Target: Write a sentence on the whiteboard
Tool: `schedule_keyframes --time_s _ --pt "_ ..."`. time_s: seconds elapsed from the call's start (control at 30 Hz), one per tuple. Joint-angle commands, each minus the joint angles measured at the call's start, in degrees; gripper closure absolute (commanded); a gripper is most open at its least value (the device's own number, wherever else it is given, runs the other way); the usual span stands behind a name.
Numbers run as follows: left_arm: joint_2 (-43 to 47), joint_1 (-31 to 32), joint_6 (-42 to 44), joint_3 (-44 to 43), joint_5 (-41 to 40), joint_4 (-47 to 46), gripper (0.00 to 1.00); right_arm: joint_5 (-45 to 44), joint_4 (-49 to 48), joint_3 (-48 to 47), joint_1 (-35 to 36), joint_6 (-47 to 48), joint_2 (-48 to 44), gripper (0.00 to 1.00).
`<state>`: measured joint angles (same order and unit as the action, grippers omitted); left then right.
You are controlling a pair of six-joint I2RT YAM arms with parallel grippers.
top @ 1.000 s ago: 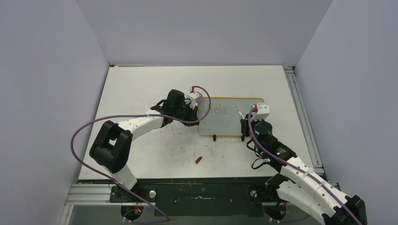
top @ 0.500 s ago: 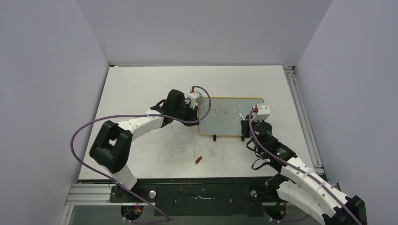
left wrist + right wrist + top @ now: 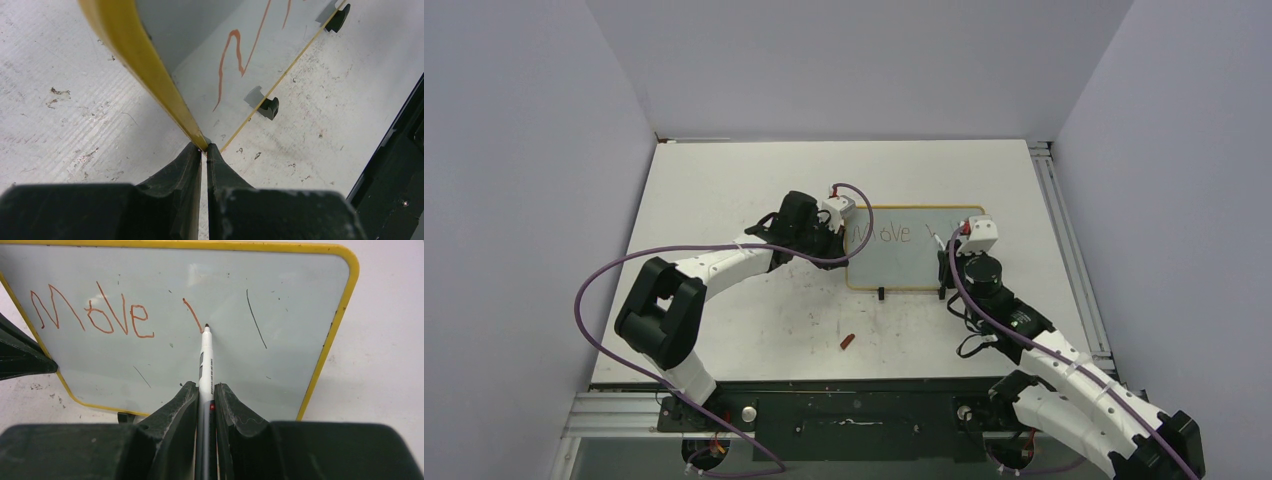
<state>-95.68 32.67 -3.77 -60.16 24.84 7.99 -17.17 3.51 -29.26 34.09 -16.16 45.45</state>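
Observation:
The whiteboard (image 3: 904, 264) stands on the table, yellow-framed, its pale face (image 3: 225, 285) filling the right wrist view. The sentence (image 3: 90, 315) reads "Move" in reddish-brown, followed by one short slanted stroke (image 3: 192, 315). My right gripper (image 3: 205, 386) is shut on a white marker (image 3: 205, 357), whose dark tip touches the board at the lower end of that stroke. From above, the right gripper (image 3: 946, 262) hangs in front of the board's right part. My left gripper (image 3: 205, 148) is shut on the board's yellow frame (image 3: 130, 55) at its left edge (image 3: 836, 238).
A small red cap (image 3: 848, 341) lies on the table in front of the board. Two black feet (image 3: 881, 294) stick out from the board's bottom edge, both showing in the left wrist view (image 3: 269, 107). A metal rail (image 3: 1064, 250) runs along the table's right side.
My right gripper with the marker has shifted slightly toward the board. The left gripper and the board have not moved.

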Motion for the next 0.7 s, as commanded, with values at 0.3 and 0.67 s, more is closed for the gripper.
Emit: schedule_keyframes --time_s 0.3,0.67 --pt "1.1 0.6 1.4 -1.8 -0.4 0.6 0.96 -3.1 -4.9 -3.5 -0.5 2.1 0.3 0.95" --pt "1.4 0.6 1.5 -1.9 -0.4 0.6 0.96 -3.8 -2.1 -2.0 -0.5 0.2 -0.4 0.95"
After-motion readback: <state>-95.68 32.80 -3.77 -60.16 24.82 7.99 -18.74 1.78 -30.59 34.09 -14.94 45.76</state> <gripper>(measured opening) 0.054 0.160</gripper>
